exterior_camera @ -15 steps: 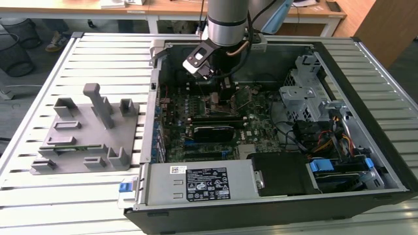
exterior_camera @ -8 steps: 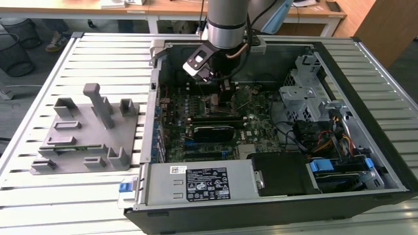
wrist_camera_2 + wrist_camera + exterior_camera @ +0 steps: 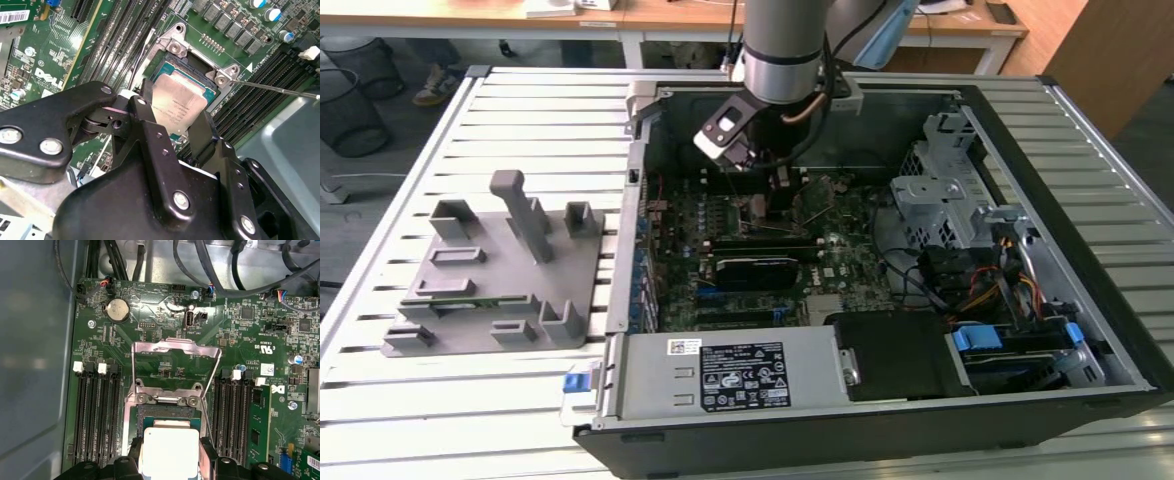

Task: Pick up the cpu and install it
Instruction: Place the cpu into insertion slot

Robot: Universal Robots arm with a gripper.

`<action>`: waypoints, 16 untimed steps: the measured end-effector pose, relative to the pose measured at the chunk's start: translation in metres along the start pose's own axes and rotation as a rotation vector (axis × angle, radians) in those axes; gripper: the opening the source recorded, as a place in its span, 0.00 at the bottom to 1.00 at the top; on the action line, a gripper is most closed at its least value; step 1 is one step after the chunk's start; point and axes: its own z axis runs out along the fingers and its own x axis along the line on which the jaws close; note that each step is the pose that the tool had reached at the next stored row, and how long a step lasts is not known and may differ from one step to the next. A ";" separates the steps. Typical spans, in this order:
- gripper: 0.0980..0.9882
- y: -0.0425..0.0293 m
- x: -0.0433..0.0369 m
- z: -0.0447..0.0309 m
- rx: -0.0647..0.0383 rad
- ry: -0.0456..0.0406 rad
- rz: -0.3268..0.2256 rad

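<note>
The cpu [image 3: 178, 101], a flat square chip with a silvery top, sits between the two black fingers [image 3: 146, 122] of my gripper [image 3: 175, 125], which is shut on it. It hangs level just above the open motherboard socket [image 3: 192, 67], partly covering it. In the first wrist view the cpu [image 3: 170, 450] lies over the near part of the socket [image 3: 169, 412], and the socket's metal load plate [image 3: 175, 357] stands flipped open beyond it. In the exterior view my gripper [image 3: 767, 185] reaches down inside the open computer case [image 3: 1067, 120], over the green motherboard [image 3: 841, 265].
The thin retention lever [image 3: 272, 88] sticks out beside the socket. Memory slots [image 3: 95, 410] run along both sides of it. Cables [image 3: 220, 270] hang at the case wall. A grey plastic fixture [image 3: 500, 270] sits on the slatted table at the exterior view's left. The power supply [image 3: 727, 375] and drive cage [image 3: 947, 195] crowd the case.
</note>
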 end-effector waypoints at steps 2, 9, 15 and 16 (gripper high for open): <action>0.48 0.0000 0.0000 0.0013 0.000 0.0000 0.001; 0.48 0.0001 0.0002 0.0055 0.001 -0.0012 0.014; 0.48 0.0001 0.0005 0.0106 0.001 -0.0017 0.016; 0.48 0.0002 0.0006 0.0111 0.001 -0.0017 0.016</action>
